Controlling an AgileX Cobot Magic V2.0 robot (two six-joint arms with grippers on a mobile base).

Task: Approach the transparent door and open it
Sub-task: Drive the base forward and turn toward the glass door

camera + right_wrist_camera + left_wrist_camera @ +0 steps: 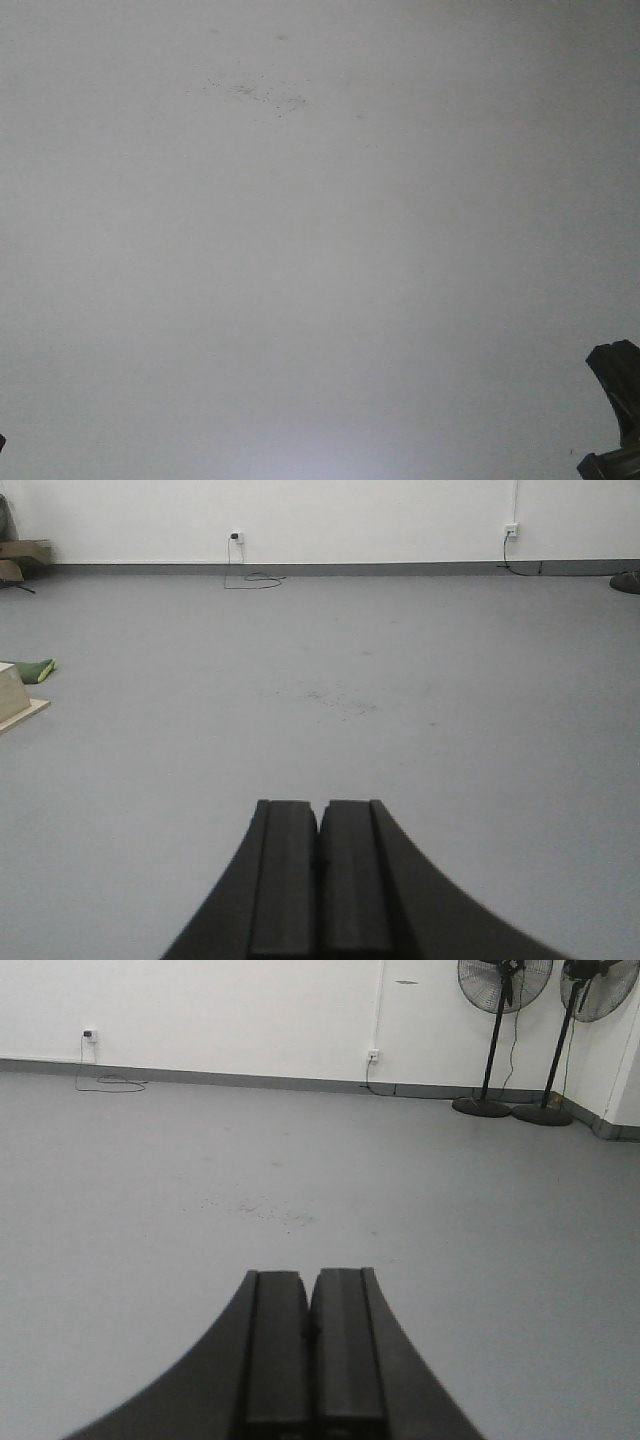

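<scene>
Front view gives me only grey floor (320, 300) with a patch of dark specks (255, 92) and a black bit of arm (615, 400) at the lower right corner. On the left wrist view the left gripper (309, 1290) has its pads pressed together on nothing, and beyond it two pedestal fans (497, 1030) stand by the white wall (220, 1010). The right wrist view shows the right gripper (320, 815) likewise closed and empty, plus a wall socket (237, 536), a loose cable (250, 579) and a green object (35, 669). The transparent door appears in none of my views
</scene>
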